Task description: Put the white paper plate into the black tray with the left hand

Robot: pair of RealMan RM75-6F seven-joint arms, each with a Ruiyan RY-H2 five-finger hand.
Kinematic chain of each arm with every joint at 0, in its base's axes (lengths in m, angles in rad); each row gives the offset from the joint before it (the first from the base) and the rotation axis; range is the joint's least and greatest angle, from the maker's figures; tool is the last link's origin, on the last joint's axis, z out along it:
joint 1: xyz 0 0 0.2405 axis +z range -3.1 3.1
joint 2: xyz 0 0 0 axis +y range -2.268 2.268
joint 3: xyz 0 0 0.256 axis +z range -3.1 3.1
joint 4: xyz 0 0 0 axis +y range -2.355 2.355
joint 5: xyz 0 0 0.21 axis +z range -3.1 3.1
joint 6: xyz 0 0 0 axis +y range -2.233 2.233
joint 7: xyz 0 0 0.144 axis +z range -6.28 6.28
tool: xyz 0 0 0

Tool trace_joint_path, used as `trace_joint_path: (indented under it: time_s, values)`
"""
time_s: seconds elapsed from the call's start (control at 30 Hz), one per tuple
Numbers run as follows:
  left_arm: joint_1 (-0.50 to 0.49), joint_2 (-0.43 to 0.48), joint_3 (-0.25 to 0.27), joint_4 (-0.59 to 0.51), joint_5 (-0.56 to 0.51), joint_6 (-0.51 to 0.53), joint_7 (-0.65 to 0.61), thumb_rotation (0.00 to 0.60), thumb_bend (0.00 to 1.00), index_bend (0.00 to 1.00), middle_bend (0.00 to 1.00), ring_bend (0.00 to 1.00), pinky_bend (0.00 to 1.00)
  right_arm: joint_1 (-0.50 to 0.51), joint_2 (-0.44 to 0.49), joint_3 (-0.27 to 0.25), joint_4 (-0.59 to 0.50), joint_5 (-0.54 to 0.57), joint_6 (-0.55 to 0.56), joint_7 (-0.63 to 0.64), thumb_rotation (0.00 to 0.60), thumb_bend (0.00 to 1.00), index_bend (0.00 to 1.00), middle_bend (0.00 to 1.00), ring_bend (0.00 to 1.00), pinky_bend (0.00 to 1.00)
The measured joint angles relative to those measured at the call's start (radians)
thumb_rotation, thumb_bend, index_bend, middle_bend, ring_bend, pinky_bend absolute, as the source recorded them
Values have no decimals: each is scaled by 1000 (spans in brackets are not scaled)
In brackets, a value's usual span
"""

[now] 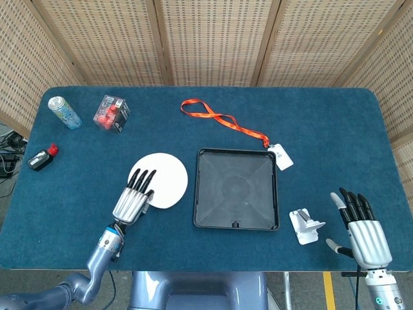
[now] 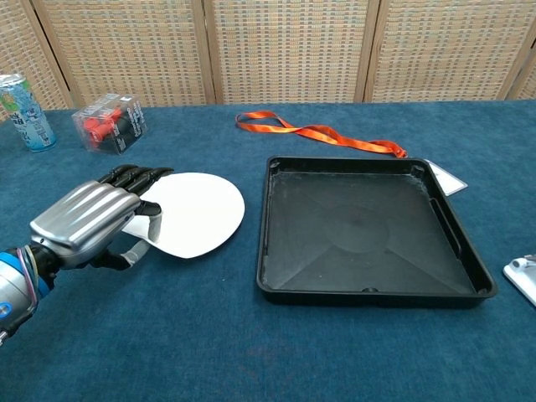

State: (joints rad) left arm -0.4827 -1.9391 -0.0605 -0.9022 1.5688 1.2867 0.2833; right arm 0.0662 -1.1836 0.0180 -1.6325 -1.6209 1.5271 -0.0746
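The white paper plate is just left of the black tray, with a small gap between them. My left hand grips the plate's left edge, fingers on top and thumb beneath. The plate is tilted, its held side raised off the blue cloth. The tray is square, shallow and holds nothing. My right hand hovers open at the table's near right corner, fingers apart, holding nothing; the chest view does not show it.
An orange lanyard with a white badge lies behind the tray. A white plastic object sits right of the tray. At far left are a can, a clear box and a small black bottle.
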Motion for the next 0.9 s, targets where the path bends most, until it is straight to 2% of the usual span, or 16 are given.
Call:
trace_joint_path:
  time_s: [0.3, 0.53, 0.9]
  values:
    - [3, -28, -11, 47, 20, 86, -51, 600, 484, 744, 0, 0, 0, 0, 0, 1, -1, -1, 2, 2, 600, 144, 1, 0, 0, 0]
    - [-23, -23, -42, 45, 43, 152, -73, 600, 482, 797, 0, 0, 0, -1, 0, 3, -1, 2, 5, 5, 600, 143, 1, 0, 0, 0]
    - [-178, 2, -136, 0, 138, 274, -91, 600, 480, 829, 19, 0, 0, -2, -6, 20, 28, 34, 6, 34, 600, 142, 1, 0, 0, 0]
